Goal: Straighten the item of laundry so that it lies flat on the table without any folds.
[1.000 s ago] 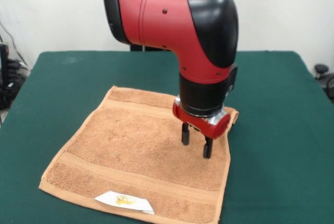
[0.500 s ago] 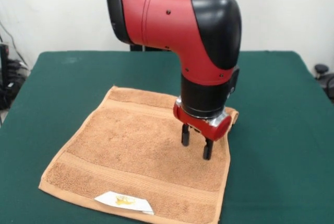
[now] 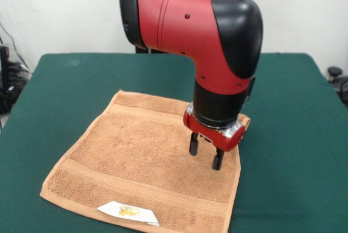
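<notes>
The small orange-tan terry towel (image 3: 144,162) with woven border bands lay spread near the middle of the dark green felt-covered desk (image 3: 65,86), nearly flat, its white label with a yellow mark (image 3: 129,211) showing at the near edge. Only the far corner on the picture's right (image 3: 243,119) seemed still bunched or turned up, though the arm hid most of it. Over the towel's right-hand part hung the black-fingered claw (image 3: 205,152) of the red and black arm (image 3: 206,43), its two fingers spread apart with nothing between them, tips just above or barely touching the pile; which of the two could not be told. Compared with a second before, the claw had drifted a little toward the near edge while the towel itself had not shifted. That suggested the robot was moving away from the remaining raised corner, the last fold between this and a finished task
</notes>
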Robot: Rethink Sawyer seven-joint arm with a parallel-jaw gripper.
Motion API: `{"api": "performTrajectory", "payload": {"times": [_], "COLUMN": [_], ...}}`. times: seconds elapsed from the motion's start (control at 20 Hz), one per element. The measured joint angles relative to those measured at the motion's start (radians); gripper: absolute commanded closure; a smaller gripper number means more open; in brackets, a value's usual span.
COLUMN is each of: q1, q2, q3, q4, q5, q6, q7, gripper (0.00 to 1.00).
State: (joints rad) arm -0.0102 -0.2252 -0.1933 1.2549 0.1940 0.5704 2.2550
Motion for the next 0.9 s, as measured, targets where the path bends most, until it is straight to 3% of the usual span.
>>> {"api": "performTrajectory", "payload": {"times": [0.9], "q1": [0.041], "q2": [0.064], "q3": [-0.075], "q4": [-0.097], "q5": [0.103], "q6": [0.051], "q7": [0.0], "gripper": [0.0]}}
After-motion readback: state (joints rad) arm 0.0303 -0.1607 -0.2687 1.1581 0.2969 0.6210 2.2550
